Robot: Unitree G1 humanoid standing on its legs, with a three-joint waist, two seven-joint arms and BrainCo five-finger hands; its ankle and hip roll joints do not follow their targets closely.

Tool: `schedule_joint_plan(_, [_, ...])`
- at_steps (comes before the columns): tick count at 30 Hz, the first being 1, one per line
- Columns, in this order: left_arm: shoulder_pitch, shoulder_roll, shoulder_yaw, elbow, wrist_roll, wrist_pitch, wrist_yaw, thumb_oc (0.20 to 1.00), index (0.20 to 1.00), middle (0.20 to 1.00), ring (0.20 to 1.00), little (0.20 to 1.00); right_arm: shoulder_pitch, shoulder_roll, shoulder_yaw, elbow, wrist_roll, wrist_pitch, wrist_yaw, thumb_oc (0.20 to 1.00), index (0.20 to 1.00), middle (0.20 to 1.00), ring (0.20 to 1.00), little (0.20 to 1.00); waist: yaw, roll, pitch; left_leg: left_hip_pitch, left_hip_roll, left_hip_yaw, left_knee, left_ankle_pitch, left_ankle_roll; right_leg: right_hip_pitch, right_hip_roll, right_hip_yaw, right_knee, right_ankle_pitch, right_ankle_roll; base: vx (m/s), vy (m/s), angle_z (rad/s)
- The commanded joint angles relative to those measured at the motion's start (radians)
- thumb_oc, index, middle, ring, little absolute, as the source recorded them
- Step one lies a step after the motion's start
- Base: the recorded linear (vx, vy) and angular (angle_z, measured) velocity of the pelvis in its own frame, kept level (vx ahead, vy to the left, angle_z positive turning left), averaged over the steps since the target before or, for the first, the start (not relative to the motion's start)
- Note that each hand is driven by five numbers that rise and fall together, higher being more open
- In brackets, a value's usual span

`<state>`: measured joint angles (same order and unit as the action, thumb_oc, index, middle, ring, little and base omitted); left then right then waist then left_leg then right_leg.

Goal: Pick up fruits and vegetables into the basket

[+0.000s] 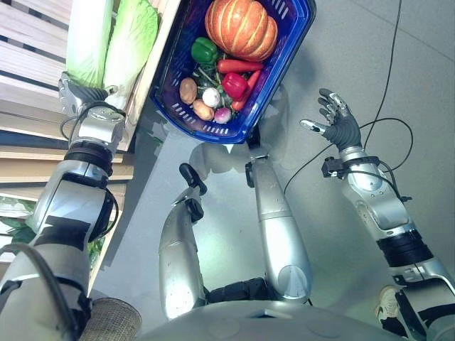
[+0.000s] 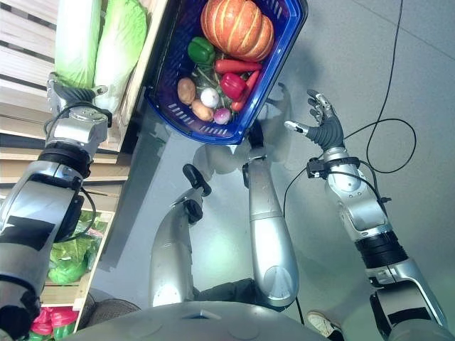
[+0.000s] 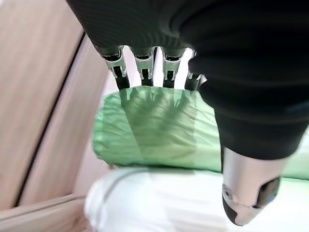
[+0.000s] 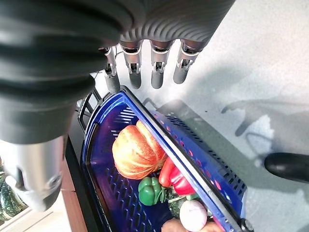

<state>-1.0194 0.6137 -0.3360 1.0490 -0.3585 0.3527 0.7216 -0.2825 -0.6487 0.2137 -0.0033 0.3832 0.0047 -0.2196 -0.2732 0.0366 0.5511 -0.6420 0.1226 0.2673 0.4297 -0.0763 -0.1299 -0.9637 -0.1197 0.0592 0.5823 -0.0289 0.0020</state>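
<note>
Left robot hand is open over a cabbage; right robot hand hangs spread (empty).

arms: silver-grey, black bands | wrists: dark ribbed covers | fingers: silver, dark-tipped

You have one blue basket on the floor. In it you can count one orange pumpkin, one green pepper, one red pepper, two potatoes and two pale round bulbs. On the wooden shelf lie two cabbages; lower crates hold more greens, too hidden to count.
</note>
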Motion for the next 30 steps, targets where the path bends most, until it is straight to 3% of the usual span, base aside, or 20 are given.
schedule_joint_plan(1, [0.075,0.073,0.08,0.061,-0.048,0.009,0.047,1.0,1.0,1.0,1.0,1.0,0.033,-0.01,0.01,-0.067,0.029,-0.012,-0.01,1.0,1.0,1.0,1.0,1.0,-0.039,0.018,-0.031,-0.146,-0.008,-0.016,0.07,0.002,0.033,-0.008,0.025,-0.036,0.072,-0.139,0.043,0.01,0.044,0.0])
schedule_joint_plan(9, [0.072,0.09,0.108,0.049,-0.065,-0.033,0.118,1.0,1.0,1.0,1.0,1.0,0.029,-0.016,0.011,-0.061,0.041,-0.015,-0.009,1.0,1.0,1.0,1.0,1.0,-0.036,0.015,-0.031,-0.164,-0.009,-0.021,0.085,-0.008,0.036,-0.025,0.022,-0.029,0.073,-0.135,0.042,0.01,0.022,-0.02])
schedule_joint_plan(19, [0.031,0.098,0.122,-0.012,-0.039,-0.066,0.286,1.0,1.0,1.0,1.0,1.0,0.028,-0.012,0.026,-0.061,0.056,-0.021,-0.027,1.0,1.0,1.0,1.0,1.0,-0.034,0.012,-0.031,-0.195,-0.013,-0.029,0.106,-0.02,0.043,-0.055,0.026,-0.019,0.086,-0.133,0.04,0.01,0.009,-0.01])
schedule_joint_plan(26, [-0.006,0.11,0.133,-0.058,-0.014,-0.189,0.363,1.0,1.0,1.0,1.0,1.0,0.044,-0.008,0.034,-0.061,0.061,-0.031,-0.026,1.0,1.0,1.0,1.0,1.0,-0.036,0.01,-0.031,-0.2,-0.017,-0.033,0.115,-0.031,0.047,-0.06,0.028,-0.011,0.09,-0.135,0.039,0.0,0.0,0.0])
schedule_joint_plan(30, [-0.028,0.108,0.127,-0.067,0.012,-0.203,0.371,1.0,1.0,1.0,1.0,1.0,0.05,-0.004,0.033,-0.058,0.063,-0.039,-0.018,1.0,1.0,1.0,1.0,1.0,-0.04,0.006,-0.031,-0.2,-0.017,-0.031,0.118,-0.036,0.049,-0.059,0.029,-0.012,0.088,-0.135,0.039,0.0,0.0,0.0])
